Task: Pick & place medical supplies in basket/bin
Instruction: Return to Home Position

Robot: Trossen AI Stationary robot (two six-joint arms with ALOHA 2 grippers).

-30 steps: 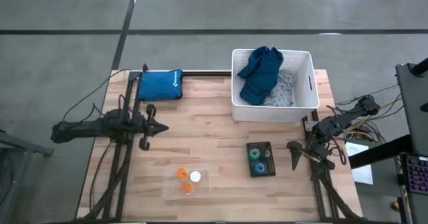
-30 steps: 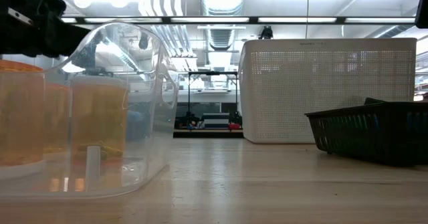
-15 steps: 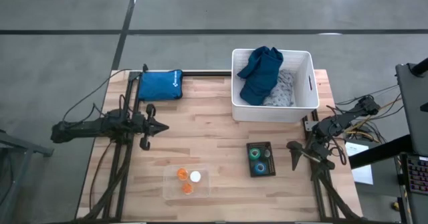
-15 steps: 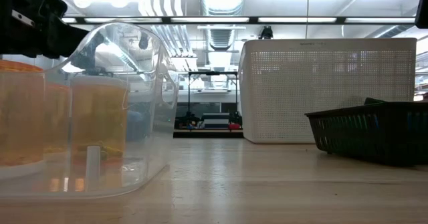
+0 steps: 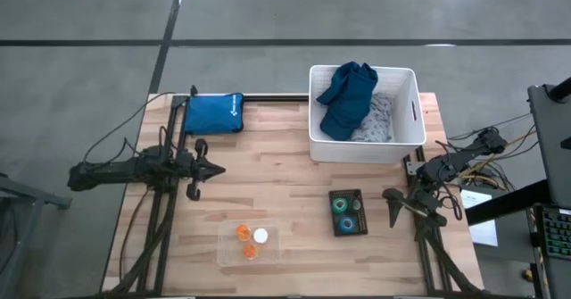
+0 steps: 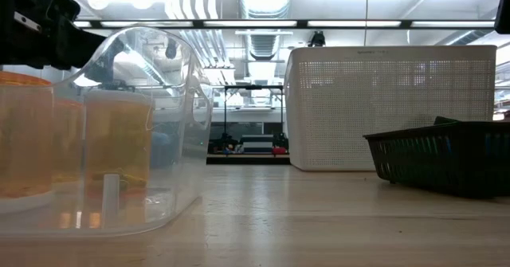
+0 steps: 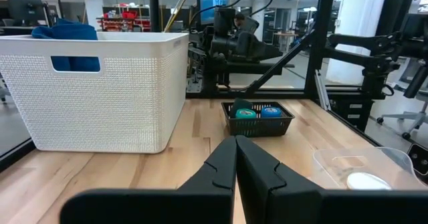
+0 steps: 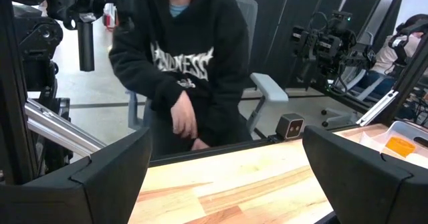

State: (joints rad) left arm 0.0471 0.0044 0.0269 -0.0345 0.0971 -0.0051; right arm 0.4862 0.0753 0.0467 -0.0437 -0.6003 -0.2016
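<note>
The white tub [image 5: 410, 112] stands at the table's far right and holds the dark blue cloth [image 5: 346, 94] draped over the pale grey patterned cloth [image 5: 379, 122]. Green and blue tape rolls [image 5: 346, 213] sit in a small black basket. Orange and white caps [image 5: 251, 238] lie in a clear tray near the front edge. My left gripper [image 5: 218, 169] [image 7: 235, 144] hovers shut over the table's left side and points toward the black basket. My right gripper [image 5: 393, 211] [image 8: 227, 167] is open, just right of the black basket. Neither touches anything.
A flat bright blue zip pouch [image 5: 214, 113] lies at the far left edge. Bare wood lies between the two grippers, the tub and the clear tray [image 7: 364, 174]. A person in a black hoodie [image 8: 184, 63] sits beyond the table's edge in the right wrist view.
</note>
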